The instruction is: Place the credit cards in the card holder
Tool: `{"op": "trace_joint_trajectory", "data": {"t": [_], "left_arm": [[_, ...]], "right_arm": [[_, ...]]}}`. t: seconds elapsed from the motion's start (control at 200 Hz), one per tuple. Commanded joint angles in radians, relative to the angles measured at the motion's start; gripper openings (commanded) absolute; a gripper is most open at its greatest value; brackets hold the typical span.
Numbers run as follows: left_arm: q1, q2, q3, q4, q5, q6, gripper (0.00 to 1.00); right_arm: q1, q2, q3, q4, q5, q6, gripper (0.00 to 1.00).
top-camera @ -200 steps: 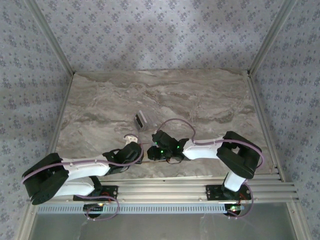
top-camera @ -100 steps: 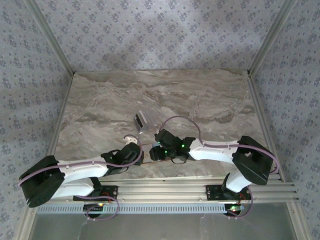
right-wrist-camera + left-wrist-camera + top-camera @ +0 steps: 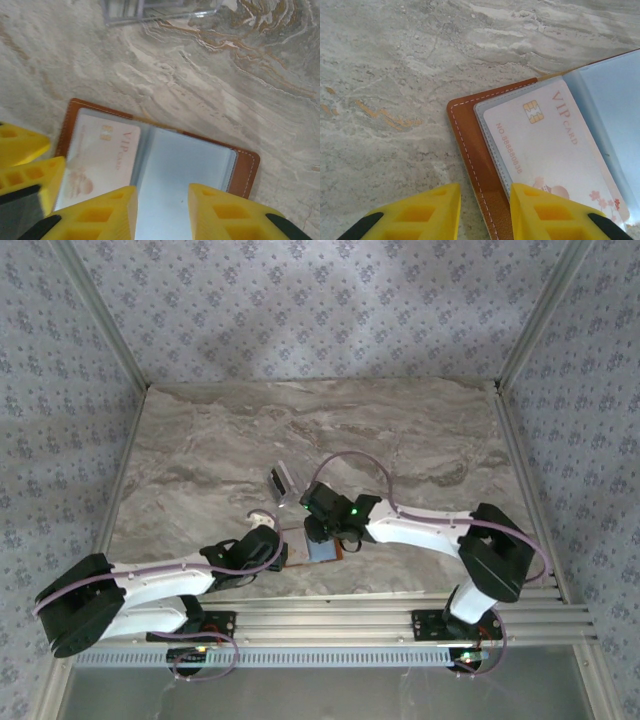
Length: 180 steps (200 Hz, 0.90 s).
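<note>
The card holder [image 3: 326, 549], a brown leather wallet [image 3: 465, 130], lies open and flat on the marble, showing blue-grey sleeves [image 3: 185, 165]. One pale credit card [image 3: 540, 145] marked VIP with a gold chip sits in its left sleeve [image 3: 102, 150]. My left gripper [image 3: 485, 192] straddles the holder's left edge with its jaws apart: one finger over the table, the other over the leather. My right gripper [image 3: 161, 192] hovers over the empty right sleeve, jaws apart, nothing between them. A pale stack of credit cards [image 3: 283, 480] stands just beyond.
The two grippers [image 3: 285, 552] [image 3: 322, 530] work close together near the table's front edge. The left gripper's yellow fingers [image 3: 30, 175] show at the left of the right wrist view. A metal rail [image 3: 400, 615] runs along the front.
My right gripper has swung up and slightly right, and its arm has stretched out. The card holder now shows lying open with its blue inside up. The left gripper has barely shifted.
</note>
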Motion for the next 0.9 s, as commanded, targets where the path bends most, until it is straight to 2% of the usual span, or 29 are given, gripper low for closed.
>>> {"op": "trace_joint_trajectory", "data": {"t": [0.0,0.325,0.575,0.68,0.894], "left_arm": [[-0.001,-0.022,-0.001,-0.019,0.005,-0.013,0.32],[0.000,-0.025,-0.007,-0.018,0.000,-0.014,0.32],[-0.001,-0.031,-0.009,-0.018,0.000,-0.014,0.32],[0.000,-0.031,-0.010,-0.018,0.001,-0.015,0.32],[-0.001,-0.033,-0.013,-0.016,0.002,-0.018,0.32]], "right_arm": [[-0.014,0.059,0.043,-0.061,0.034,-0.049,0.36],[-0.034,0.191,0.061,-0.037,0.049,-0.054,0.40],[-0.028,0.222,0.016,0.019,0.029,-0.042,0.42],[-0.024,0.219,0.001,0.030,0.024,-0.038,0.37],[-0.024,0.212,-0.005,0.034,0.024,-0.034,0.16]]}}
